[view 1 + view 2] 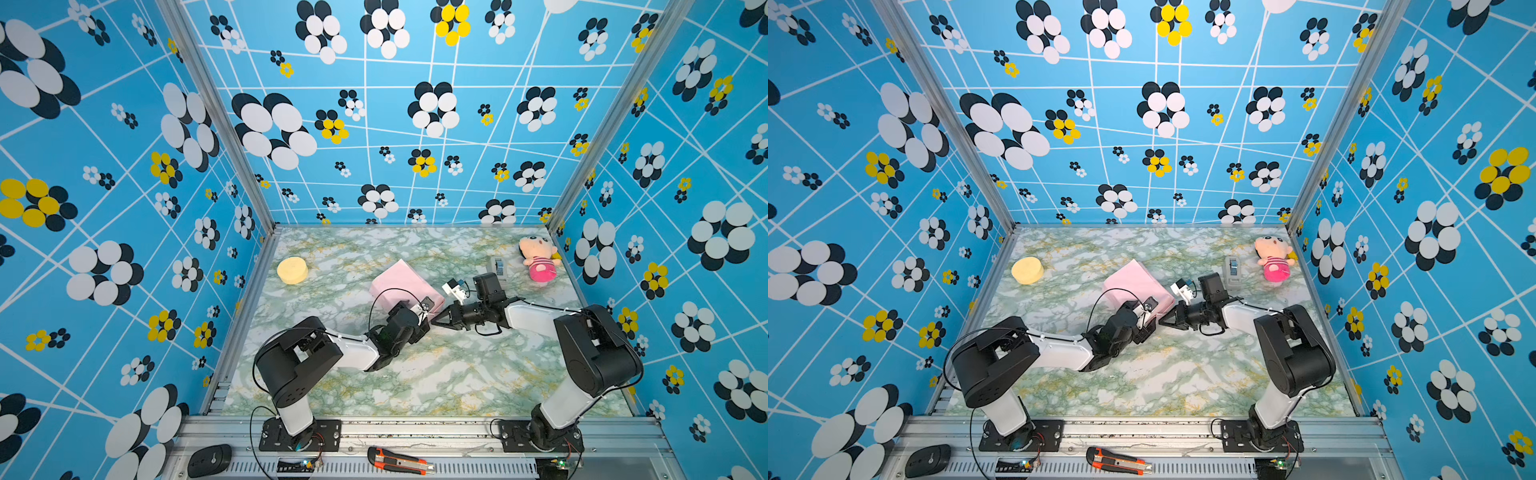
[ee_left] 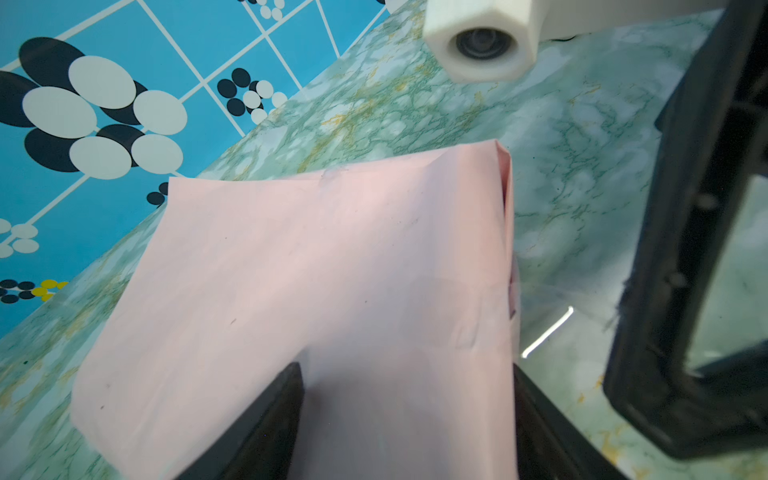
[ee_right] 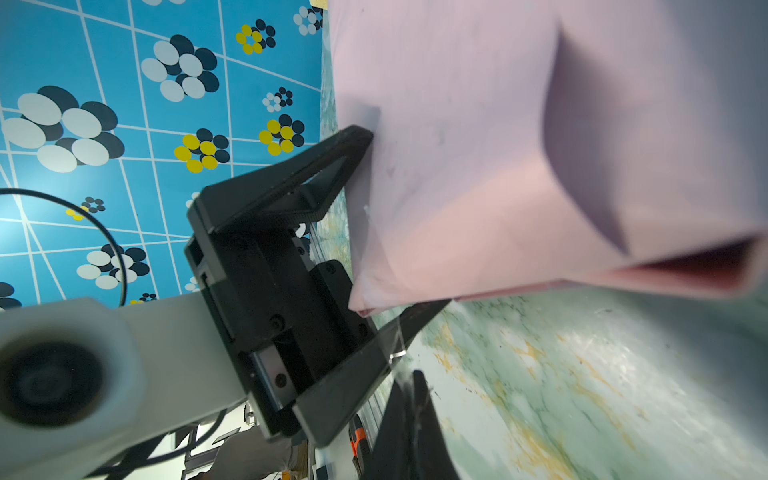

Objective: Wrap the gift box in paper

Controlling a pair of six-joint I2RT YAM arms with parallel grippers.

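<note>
Your left hand (image 2: 405, 368) clasps the near corner of the pink paper (image 1: 401, 282), folded up in the middle of the desk (image 1: 436, 374). Your right hand (image 1: 438, 321) is clenched on a piece of clear tape, just right of it.

Both top views look steeply down from high on the near side, taking in the whole surface (image 1: 415, 374) (image 1: 1163, 374). The left wrist view sits close over the paper (image 2: 311, 270), facing the right wrist camera (image 2: 482, 41). The right wrist view, equally near, faces back at the left wrist camera (image 3: 54, 374); both share that paper.
</note>
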